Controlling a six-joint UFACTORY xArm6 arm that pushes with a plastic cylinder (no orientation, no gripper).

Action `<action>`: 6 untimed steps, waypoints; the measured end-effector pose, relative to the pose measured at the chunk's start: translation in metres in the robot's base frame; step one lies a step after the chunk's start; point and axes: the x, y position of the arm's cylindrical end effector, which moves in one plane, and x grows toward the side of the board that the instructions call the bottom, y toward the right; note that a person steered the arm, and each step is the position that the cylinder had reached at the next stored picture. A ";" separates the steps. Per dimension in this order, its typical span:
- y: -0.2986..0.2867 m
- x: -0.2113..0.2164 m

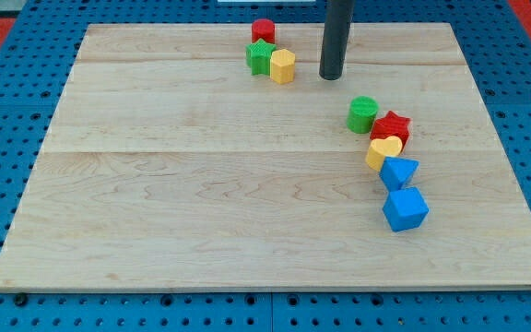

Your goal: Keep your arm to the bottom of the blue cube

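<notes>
The blue cube lies at the view's lower right of the wooden board. A blue triangular block touches it just above. My tip is the lower end of the dark rod, near the view's top centre. It stands well above and to the left of the blue cube, apart from every block. The nearest block to the tip is a yellow hexagonal block to its left.
A yellow heart block, a red star block and a green cylinder form a chain above the blue blocks. A red cylinder and a green star block sit by the yellow hexagonal block at the top.
</notes>
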 end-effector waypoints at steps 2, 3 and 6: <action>-0.014 0.130; -0.013 0.229; 0.088 0.246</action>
